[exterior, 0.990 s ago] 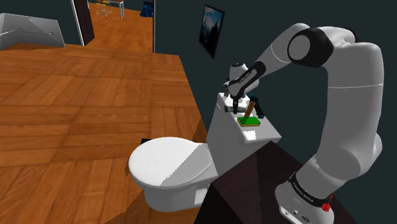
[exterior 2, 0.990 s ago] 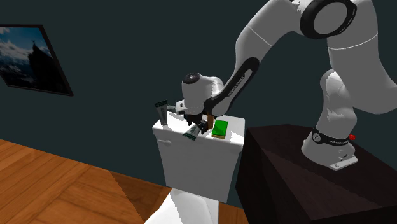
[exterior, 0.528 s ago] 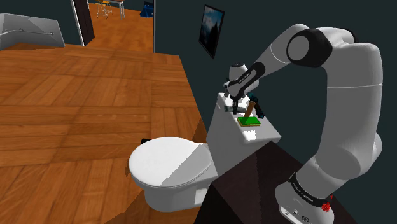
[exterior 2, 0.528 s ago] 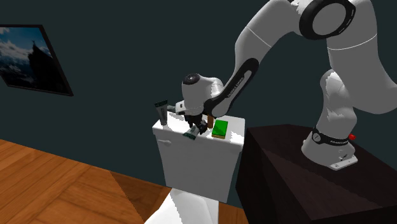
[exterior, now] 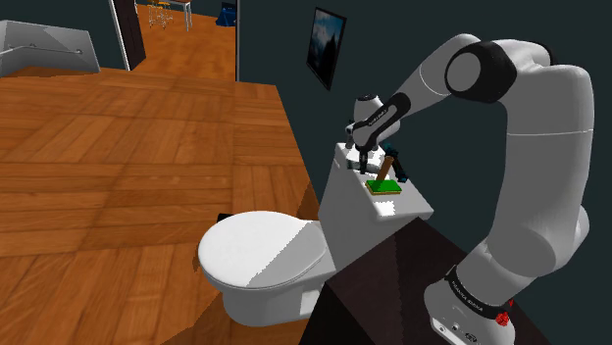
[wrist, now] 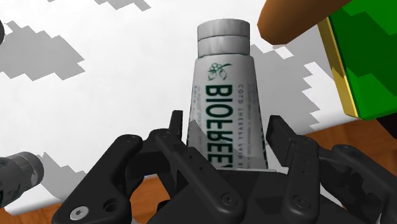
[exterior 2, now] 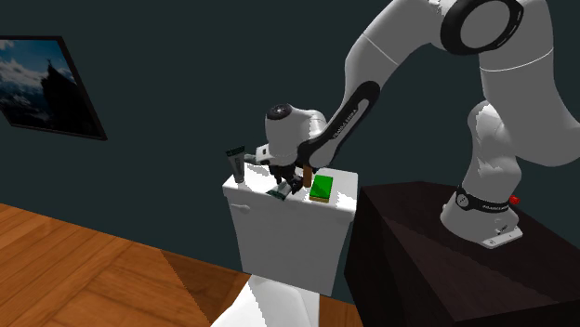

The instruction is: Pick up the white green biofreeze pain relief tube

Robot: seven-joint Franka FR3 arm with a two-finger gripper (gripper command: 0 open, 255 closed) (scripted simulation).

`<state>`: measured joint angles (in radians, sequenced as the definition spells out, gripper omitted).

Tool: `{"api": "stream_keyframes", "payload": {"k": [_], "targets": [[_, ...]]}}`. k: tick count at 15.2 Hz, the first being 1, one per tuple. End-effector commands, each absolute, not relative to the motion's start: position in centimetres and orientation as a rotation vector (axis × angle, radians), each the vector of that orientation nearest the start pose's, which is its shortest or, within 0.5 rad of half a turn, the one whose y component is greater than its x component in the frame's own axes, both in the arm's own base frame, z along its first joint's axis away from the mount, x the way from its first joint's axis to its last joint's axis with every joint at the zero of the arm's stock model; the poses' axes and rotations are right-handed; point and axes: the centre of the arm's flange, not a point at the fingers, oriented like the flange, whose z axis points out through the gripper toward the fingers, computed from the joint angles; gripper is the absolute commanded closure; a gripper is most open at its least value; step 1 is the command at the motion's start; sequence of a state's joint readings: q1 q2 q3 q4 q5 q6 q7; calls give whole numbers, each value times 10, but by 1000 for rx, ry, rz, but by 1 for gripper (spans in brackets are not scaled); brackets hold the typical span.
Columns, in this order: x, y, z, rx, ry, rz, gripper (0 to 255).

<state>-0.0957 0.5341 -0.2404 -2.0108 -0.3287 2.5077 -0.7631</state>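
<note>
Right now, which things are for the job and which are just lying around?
For the job: Biofreeze tube, clasped in the jaws.
Just lying about: green block, brown handle, dark grey tube, toilet tank, wall picture.

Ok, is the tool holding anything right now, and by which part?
Yes, the tube: the tool clasps its body by both sides, toward the tail end, away from the cap.

gripper (wrist: 226,130) risen slightly, clasped white tube (wrist: 222,83) lifted with it
</note>
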Motion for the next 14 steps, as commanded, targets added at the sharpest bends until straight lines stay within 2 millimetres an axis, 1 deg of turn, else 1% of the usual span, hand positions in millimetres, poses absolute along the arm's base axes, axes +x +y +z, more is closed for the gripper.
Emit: {"api": "stream_keyframes", "payload": {"k": [1,12,14], "targets": [[569,-194,200,-3152,-1200,329,255],[569,-194,258,-3152,-1200,329,255],[569,-194,259,-3152,-1200,329,255]]}}
